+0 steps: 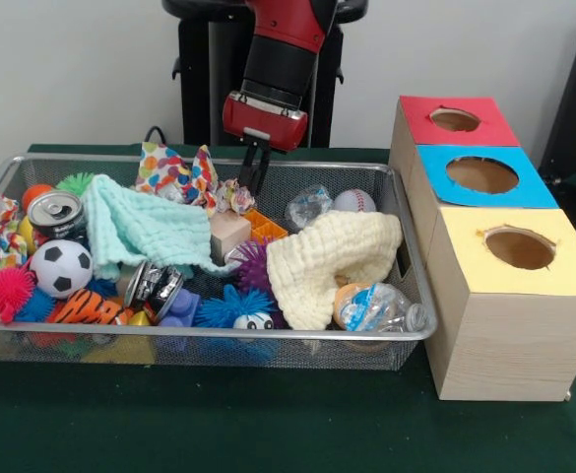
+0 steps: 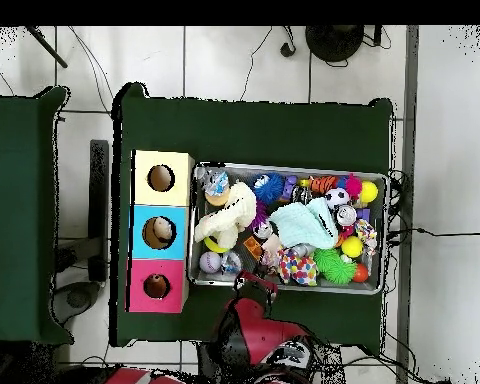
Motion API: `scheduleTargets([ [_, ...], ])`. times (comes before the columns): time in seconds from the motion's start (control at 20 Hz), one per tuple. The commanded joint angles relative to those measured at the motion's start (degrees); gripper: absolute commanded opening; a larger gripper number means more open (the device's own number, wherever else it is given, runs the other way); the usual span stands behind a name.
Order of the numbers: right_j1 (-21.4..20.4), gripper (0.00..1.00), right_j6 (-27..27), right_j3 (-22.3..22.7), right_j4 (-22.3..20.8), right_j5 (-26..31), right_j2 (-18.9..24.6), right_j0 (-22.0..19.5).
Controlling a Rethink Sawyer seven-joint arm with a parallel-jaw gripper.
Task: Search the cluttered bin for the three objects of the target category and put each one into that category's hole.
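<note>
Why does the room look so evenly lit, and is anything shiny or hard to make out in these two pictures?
Front view: soft, flat light, only faint shadow under the wire bin; small glints on the can and the crumpled plastic bottle. Overhead view: bright pale floor, the green table dark against it; the toys in the bin are too small to tell apart well.

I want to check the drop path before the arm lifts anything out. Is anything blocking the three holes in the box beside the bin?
Nothing visible covers them. The red hole, blue hole and yellow hole are all open on top of the wooden box, which stands beside the wire bin. The gripper hangs over the bin's far side.
</note>
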Motion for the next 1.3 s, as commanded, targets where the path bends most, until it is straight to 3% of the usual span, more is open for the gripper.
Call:
scheduleTargets([
  [0.05,-0.1,0.00,5.1,-3.5,1.1,3.9,2.5,0.1],
  [0.7,-8.5,0.00,9.3,-2.1,6.2,15.8,9.2,4.0],
  [1.3,-9.5,0.00,11.5,-3.7,16.5,21.6,9.4,11.5],
])
